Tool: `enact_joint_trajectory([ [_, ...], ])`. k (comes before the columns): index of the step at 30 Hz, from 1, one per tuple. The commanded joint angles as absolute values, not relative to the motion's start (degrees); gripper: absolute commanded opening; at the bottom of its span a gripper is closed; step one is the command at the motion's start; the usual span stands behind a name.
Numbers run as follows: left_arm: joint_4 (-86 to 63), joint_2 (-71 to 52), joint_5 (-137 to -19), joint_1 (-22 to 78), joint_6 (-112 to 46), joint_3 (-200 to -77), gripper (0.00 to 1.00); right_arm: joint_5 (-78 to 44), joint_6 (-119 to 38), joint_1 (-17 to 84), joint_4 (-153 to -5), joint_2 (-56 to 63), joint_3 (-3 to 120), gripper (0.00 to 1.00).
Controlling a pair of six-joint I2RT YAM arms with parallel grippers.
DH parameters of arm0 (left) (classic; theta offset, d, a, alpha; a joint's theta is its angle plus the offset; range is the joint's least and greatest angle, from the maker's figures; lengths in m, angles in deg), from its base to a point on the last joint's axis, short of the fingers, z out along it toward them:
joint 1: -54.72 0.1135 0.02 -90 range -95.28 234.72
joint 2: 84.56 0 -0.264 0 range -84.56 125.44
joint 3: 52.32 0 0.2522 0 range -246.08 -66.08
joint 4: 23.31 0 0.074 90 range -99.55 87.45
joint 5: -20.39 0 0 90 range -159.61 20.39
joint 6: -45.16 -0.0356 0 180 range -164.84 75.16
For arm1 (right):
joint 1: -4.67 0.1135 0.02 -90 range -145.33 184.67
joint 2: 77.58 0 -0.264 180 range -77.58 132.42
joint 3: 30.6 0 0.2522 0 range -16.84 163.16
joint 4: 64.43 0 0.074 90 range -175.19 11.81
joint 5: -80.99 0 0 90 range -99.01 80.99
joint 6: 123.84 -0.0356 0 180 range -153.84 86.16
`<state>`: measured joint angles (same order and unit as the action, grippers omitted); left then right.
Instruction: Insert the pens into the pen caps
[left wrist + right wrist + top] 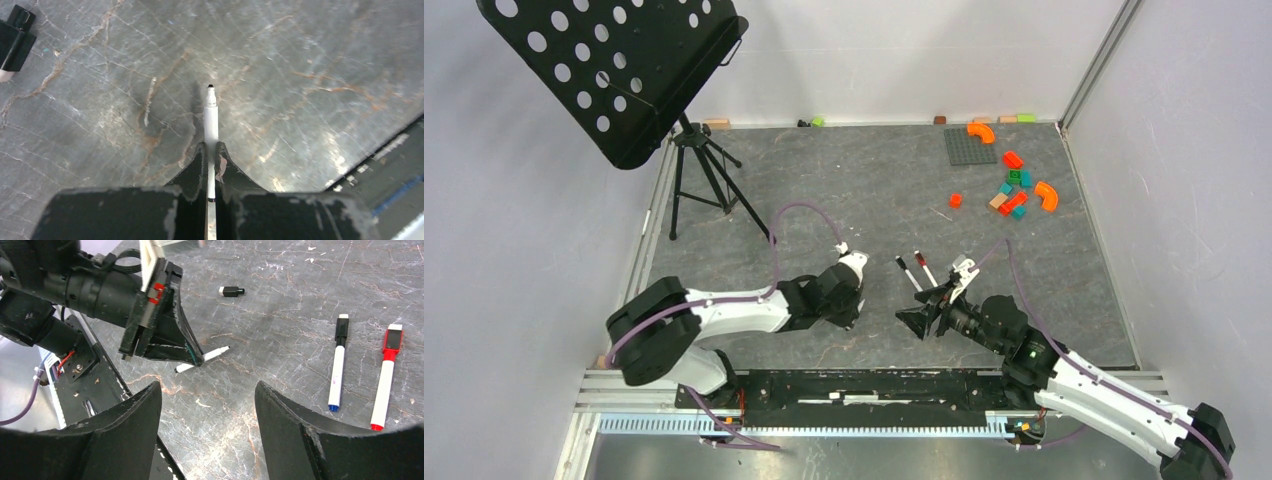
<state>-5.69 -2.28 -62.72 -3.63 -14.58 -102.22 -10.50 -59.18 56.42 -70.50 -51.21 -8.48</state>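
Left claw [211, 150]: jaws together, clamped on a white pen [211, 117] whose bare black tip points out ahead of the fingers, low at the grey table [300, 75]; contact with it cannot be told. Black cap [231, 291]: lying flat, beyond the left claw and apart from it. Black-topped pen [339, 362] and red-topped pen [386, 380]: side by side, well apart from the left claw. Right claw [207, 387]: facing the left claw, jaws apart, holding nothing.

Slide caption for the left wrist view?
Left end effector shut on an uncapped white pen, grey table beyond.
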Motion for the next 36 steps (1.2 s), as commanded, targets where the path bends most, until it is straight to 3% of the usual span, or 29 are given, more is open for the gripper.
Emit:
enact_joint_trajectory([
  [1, -14.2, -10.5, -67.0, -3.8, -10.5, -99.7, 0.02, -11.4, -61.2, 56.4, -65.6, -52.6, -9.2, 0.72],
  [14, -29.0, -30.8, -72.0, -3.8, -5.3, -89.1, 0.02, -20.5, -65.6, 56.4, -51.2, -51.5, -12.5, 0.74],
  [15, -31.0, -31.7, -72.8, -3.8, 8.9, -88.3, 0.02, -21.5, -66.1, 56.4, -49.4, -51.0, -12.8, 0.74],
  [16, -32.5, -32.7, -73.3, -3.8, -3.7, -87.4, 0.02, -22.3, -66.8, 56.4, -48.0, -50.6, -12.9, 0.74],
  [19, -37.3, -35.2, -75.0, -3.9, -2.8, -85.3, 0.02, -24.8, -68.7, 56.4, -43.4, -49.0, -13.2, 0.74],
  [36, -53.3, -36.2, -78.4, -3.9, 1.3, -80.2, 0.02, -32.2, -77.5, 56.6, -21.6, -34.9, -14.2, 0.67],
])
